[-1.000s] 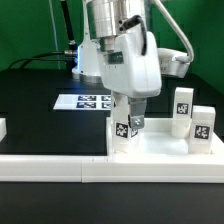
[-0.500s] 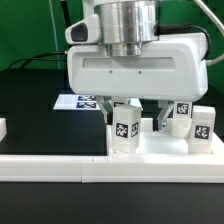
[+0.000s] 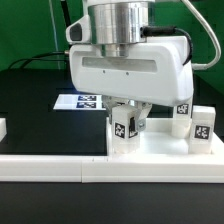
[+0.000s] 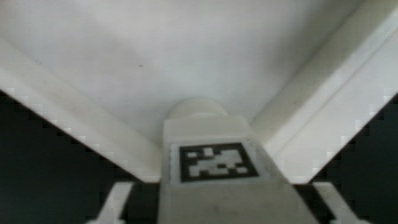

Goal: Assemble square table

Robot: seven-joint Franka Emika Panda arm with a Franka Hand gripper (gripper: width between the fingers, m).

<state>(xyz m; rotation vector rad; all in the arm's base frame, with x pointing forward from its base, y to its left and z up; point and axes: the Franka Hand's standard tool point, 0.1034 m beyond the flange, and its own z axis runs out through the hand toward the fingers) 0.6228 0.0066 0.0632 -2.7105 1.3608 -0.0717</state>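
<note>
The square table's white slab (image 3: 165, 148) lies at the exterior view's right, against the front rail. One short white leg (image 3: 122, 128) with a black-and-white tag stands upright at the slab's left front corner. My gripper (image 3: 127, 126) hangs straight over it, its fingers closed in on the leg's two sides. In the wrist view the same leg (image 4: 214, 150) fills the space between the two fingers (image 4: 121, 200), with the slab (image 4: 160, 50) behind it. Two more tagged legs (image 3: 183, 118) (image 3: 203, 127) stand on the slab's right part, apart from the gripper.
The marker board (image 3: 86, 100) lies flat on the black table behind the slab. A long white L-shaped rail (image 3: 55, 168) runs along the front edge. A small white part (image 3: 3, 127) sits at the exterior view's far left. Cables and the arm's base stand at the back.
The gripper has turned and come down over the corner leg. Its fingers, wide apart half a second ago, have closed in on the leg's sides.
</note>
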